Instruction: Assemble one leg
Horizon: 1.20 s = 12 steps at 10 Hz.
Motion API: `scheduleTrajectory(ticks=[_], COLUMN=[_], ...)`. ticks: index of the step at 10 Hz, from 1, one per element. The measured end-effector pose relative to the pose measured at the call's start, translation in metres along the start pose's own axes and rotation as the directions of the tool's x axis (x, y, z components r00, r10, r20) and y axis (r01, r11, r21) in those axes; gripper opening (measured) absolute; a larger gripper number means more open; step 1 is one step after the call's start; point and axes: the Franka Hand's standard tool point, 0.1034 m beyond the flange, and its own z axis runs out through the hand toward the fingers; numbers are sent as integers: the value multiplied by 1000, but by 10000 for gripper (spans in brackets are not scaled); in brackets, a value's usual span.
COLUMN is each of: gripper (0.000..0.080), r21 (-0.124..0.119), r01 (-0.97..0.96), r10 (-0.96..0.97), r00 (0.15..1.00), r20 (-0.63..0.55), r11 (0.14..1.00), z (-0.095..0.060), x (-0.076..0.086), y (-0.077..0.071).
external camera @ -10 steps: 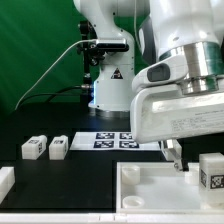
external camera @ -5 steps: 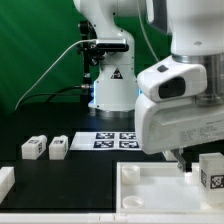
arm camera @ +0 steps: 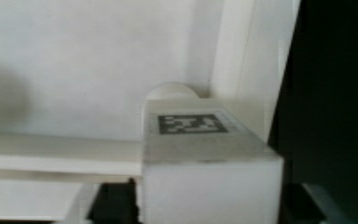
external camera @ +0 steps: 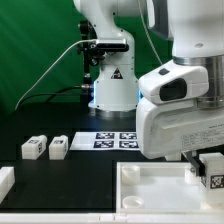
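Observation:
A leg (external camera: 213, 174), a small white block with a black-and-white tag, stands on the large white tray-like piece (external camera: 150, 192) at the exterior view's right. My gripper (external camera: 206, 164) has come down over it, with a dark finger (external camera: 193, 164) beside the block. In the wrist view the leg (arm camera: 197, 150) fills the middle, tag up, between two dark fingers (arm camera: 115, 202). The right finger shows a gap to the block, so the jaws stand open around it. Two more legs (external camera: 33, 147) (external camera: 58, 147) lie on the black table at the exterior view's left.
The marker board (external camera: 116, 140) lies behind the tray piece, in front of the robot base (external camera: 110, 85). Another white part (external camera: 5, 182) sits at the lower left edge. A green backdrop stands behind.
The gripper has turned, with little change in height or place, and now straddles the leg on the tray piece. The leg has not moved.

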Motion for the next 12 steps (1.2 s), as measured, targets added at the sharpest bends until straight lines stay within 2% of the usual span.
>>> scheduleTrajectory(ticks=[1,2,4,5,6,7,8,9,10,11,12], gripper=[299,299,298,298,297,297,297,297,297,297,297], r21=[-3,-3,4,30,72,101,108,105,97,93,89], r01=[-30,-26,-220,-389,-556,-676,-789,-849,-854,-916,-947], r10=[30,26,220,390,560,680,792,851,855,917,946], r00=[1000,1000,975,920,828,733,610,524,517,396,316], r20=[-1,-1,-14,-32,-32,-8,19,39,40,56,67], r11=[1000,1000,976,921,828,730,605,518,512,390,310], z=[0,0,-1,-1,0,0,0,1,1,2,3], x=[0,0,2,5,6,4,3,1,0,0,0], y=[3,4,5,9,13,13,13,12,9,9,8])
